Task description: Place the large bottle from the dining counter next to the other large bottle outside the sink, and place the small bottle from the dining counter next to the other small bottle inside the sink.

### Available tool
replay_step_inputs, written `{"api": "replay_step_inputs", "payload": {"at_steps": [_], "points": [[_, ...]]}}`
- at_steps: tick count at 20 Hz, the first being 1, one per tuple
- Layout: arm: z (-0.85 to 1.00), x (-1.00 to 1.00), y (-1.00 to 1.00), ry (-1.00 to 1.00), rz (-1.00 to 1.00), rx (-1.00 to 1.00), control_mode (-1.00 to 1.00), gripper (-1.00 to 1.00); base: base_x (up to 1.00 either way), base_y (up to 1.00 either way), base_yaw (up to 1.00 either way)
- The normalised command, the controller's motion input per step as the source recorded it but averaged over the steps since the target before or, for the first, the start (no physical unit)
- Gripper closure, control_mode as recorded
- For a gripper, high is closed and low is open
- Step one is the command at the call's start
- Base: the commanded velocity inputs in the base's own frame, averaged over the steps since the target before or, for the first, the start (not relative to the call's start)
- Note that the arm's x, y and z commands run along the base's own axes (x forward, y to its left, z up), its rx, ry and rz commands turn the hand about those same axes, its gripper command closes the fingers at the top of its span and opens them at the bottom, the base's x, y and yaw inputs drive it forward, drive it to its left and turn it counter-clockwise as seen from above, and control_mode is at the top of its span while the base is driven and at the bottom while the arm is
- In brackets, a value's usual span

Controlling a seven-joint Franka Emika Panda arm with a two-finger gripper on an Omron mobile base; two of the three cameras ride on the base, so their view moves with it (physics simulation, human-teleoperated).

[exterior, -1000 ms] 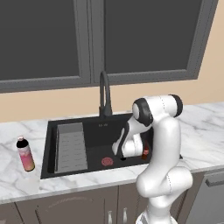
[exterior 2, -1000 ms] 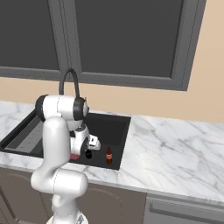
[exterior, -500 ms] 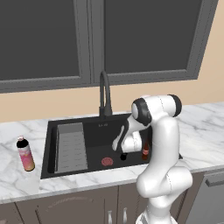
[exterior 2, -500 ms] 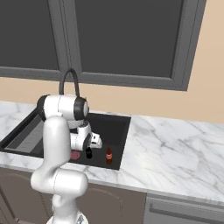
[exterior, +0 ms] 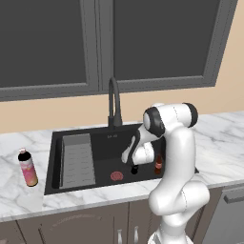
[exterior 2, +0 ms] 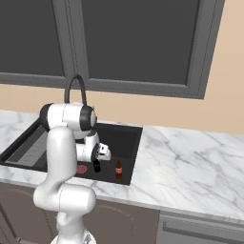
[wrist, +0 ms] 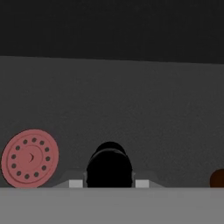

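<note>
Start at your far left in the left base view: a large bottle (exterior: 27,167) with a pink label and dark cap stands upright on the marble counter (exterior: 19,200), well clear of the sink's left edge. Next comes the black sink (exterior: 57,162), with a ribbed grey rack (exterior: 76,159) lying along its left side. Behind the basin the dark faucet (exterior: 114,102) rises and curves forward.

Move on to the middle of the basin floor and you see the pink round drain (exterior: 116,176). Just to its right, the gripper (exterior: 134,169) is down inside the sink, pointing at the floor. Its jaws are nearly together and pinch a small dark bottle (exterior: 134,168), which hangs upright between them, low over the basin floor; you cannot tell whether it touches the floor.

In the hand view that small dark bottle (wrist: 109,168) shows as a black rounded shape between the finger tips, with the drain (wrist: 29,158) to its left.

Further right, a small brown bottle (exterior: 158,164) with a red label stands upright on the sink floor near the right wall, close beside the gripper but apart from it. From the right base view, the gripper (exterior 2: 96,166) and the small brown bottle (exterior 2: 118,169) stand side by side at the sink's near right corner.
</note>
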Motion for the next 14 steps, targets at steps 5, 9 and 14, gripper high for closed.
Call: {"api": "replay_step_inputs", "payload": {"at_steps": [5,9,14], "points": [[0.0,0.0,0.0,0.0,0.0,0.0,-1.0,-1.0,0.0,0.0,0.0],[-0.01,0.0,0.0,0.0,0.0,0.0,-1.0,-1.0,0.0,0.0,0.0],[0.0,0.02,0.0,-0.01,0.0,0.01,-1.0,-1.0,0.0,0.0,0.0]]}}
